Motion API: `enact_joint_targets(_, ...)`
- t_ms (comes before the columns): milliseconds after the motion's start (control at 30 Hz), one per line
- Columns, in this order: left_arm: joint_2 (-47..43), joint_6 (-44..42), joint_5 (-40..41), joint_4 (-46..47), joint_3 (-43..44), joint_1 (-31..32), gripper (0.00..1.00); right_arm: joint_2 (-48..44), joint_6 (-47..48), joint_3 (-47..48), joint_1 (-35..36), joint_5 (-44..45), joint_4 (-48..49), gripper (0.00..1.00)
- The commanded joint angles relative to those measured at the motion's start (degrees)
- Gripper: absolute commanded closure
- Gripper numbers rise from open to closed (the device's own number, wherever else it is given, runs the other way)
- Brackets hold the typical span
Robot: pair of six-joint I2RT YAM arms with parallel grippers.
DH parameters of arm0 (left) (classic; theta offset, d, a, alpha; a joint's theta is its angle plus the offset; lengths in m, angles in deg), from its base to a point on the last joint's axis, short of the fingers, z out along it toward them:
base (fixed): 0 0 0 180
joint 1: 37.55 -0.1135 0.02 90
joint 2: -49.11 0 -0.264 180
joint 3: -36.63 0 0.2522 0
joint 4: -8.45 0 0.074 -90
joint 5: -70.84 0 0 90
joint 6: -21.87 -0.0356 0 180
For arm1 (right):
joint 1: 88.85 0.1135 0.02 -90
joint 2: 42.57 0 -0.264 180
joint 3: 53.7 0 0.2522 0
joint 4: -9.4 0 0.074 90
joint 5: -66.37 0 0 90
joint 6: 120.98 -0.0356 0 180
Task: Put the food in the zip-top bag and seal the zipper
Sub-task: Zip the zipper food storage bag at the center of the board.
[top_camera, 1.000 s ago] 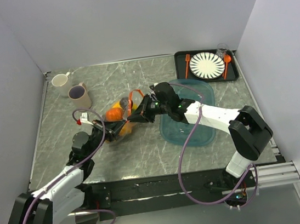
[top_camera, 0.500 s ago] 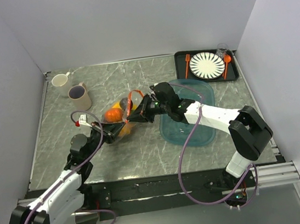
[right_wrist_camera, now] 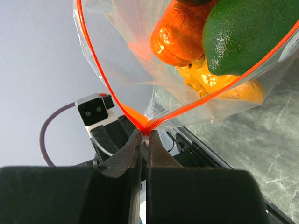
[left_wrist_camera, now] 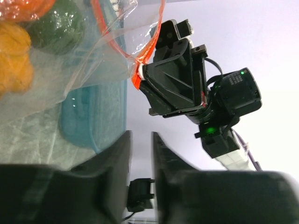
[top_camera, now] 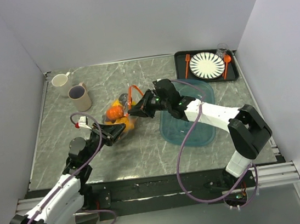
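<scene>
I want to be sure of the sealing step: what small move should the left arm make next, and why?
Probably move the left gripper to the zipper beside the right gripper and close on it. Its fingers are apart and empty, while the right one pinches one end and the strips gape apart with the food inside.

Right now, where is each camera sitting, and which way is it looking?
Top external: above and behind, looking down at the table; left arm, right arm show.
Left wrist: on the left arm, facing the right gripper pinching the zipper; own fingers below.
Right wrist: on the right arm, facing the food in the zip-top bag; own fingers below.
Both wrists share the zipper.
</scene>
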Motion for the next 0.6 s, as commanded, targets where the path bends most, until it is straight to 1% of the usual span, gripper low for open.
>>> enact_joint_targets(0,2.2,0.8,0.8,9.1,-0.6,0.1,0.58,-1.7,1.2,0.8,0.1,-0.7,2.6,1.00)
enact_joint_targets(67,5.3,0.5,0.3,10.9,0.8,0.1,0.53,-2.2,1.5,0.1,0.0,-1.0,2.5,1.00)
enact_joint_targets(100,7.6,0.3,0.2,11.9,1.2,0.1,0.53,-2.3,1.6,0.0,0.0,-1.2,2.3,1.00)
enact_joint_targets(133,8.8,0.8,-0.1,13.0,1.4,0.1,0.53,-2.3,1.6,-0.2,0.0,-1.2,2.3,1.00)
enact_joint_targets(167,9.9,1.3,-0.1,16.6,1.3,0.1,0.53,-2.3,1.6,-0.5,0.0,-1.6,2.8,1.00)
enact_joint_targets(300,15.4,2.0,-0.5,20.6,2.6,0.1,0.54,-2.3,1.5,-1.0,0.0,-2.2,3.1,1.00)
enact_joint_targets(400,17.4,2.9,0.0,24.4,2.8,0.1,0.54,-2.2,1.7,-0.9,0.1,-2.5,2.9,1.00)
enact_joint_targets(500,18.4,3.0,0.6,24.9,3.6,0.1,0.54,-2.4,1.9,-1.1,0.0,-2.6,2.8,1.00)
enact_joint_targets(567,18.8,2.5,0.4,24.0,4.9,0.1,0.57,-2.4,1.9,-1.1,0.0,-2.9,2.8,1.00)
